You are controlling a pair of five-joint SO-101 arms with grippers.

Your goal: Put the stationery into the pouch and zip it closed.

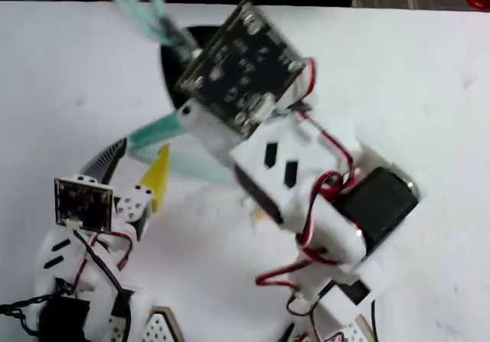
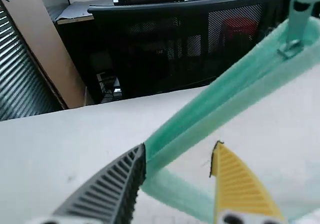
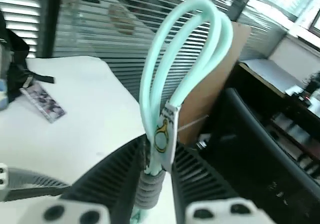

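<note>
Work surface: a white table [image 1: 429,74] that fills most of the high view.

Pouch [image 1: 157,131]: mint green, lying left of centre in the high view. Its zipper edge runs off toward the upper part of the frame.

Left gripper [image 2: 180,148]: lower left in the high view. The jaws are spread to the width of the pouch and set against its end (grey ribbed finger [image 2: 112,186] touching the corner).

Right gripper [image 3: 161,145]: jaws clamped on the zipper pull [image 3: 162,126]. The pull's mint cord loop [image 3: 200,23] stands up above them.

Room: window blinds [image 3: 100,23], a brown cardboard panel [image 2: 40,58] and a black mesh chair back [image 2: 200,33]. A small booklet [image 3: 45,101] lies on the table.
</note>
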